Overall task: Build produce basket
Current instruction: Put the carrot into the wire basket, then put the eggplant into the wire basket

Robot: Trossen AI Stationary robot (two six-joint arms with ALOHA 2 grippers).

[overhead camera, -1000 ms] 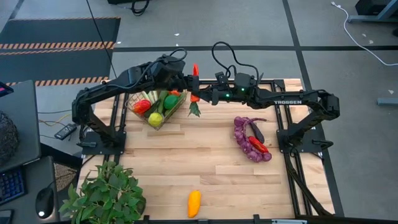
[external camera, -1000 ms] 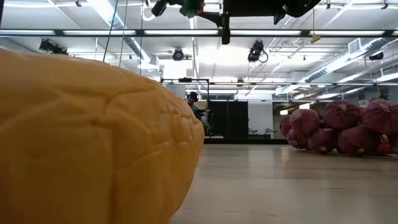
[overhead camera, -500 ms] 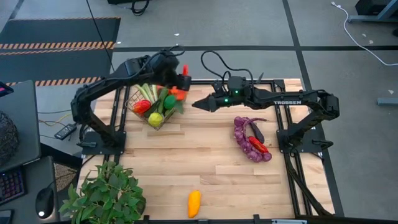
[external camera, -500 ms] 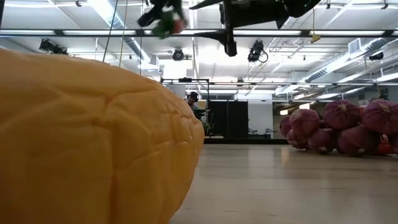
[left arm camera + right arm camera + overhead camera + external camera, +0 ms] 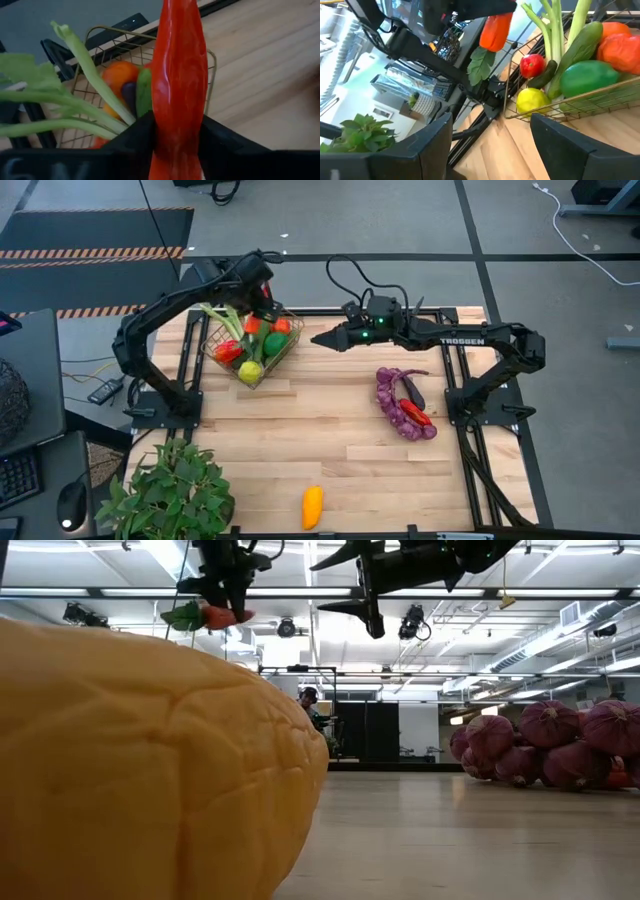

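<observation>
Between the two dark fingers of the left gripper (image 5: 177,135) we see a glossy red-orange toy carrot (image 5: 177,75) with green leaves, clamped tight and hanging above the small bronze wire-mesh basket (image 5: 225,362). Inside this basket lie pale green celery stalks (image 5: 555,25), a red tomato (image 5: 532,65), a yellow lemon (image 5: 532,100), a round green piece (image 5: 587,75) and orange pieces. The right gripper (image 5: 322,339) hangs just beside the basket, its fingers (image 5: 427,145) spread apart and holding nothing.

Under them lies the light wooden plank table (image 5: 330,430). On it we find a bunch of purple onions (image 5: 395,408) near the right arm's base, a yellow-orange toy piece (image 5: 312,506) near the front edge, and a leafy green plant (image 5: 170,490) at the front left corner. Around the table we see grey floor; behind it, a large hall with ceiling lamps.

Both arms reach from their bases inward, the left bent high over the basket, the right stretched out long.
</observation>
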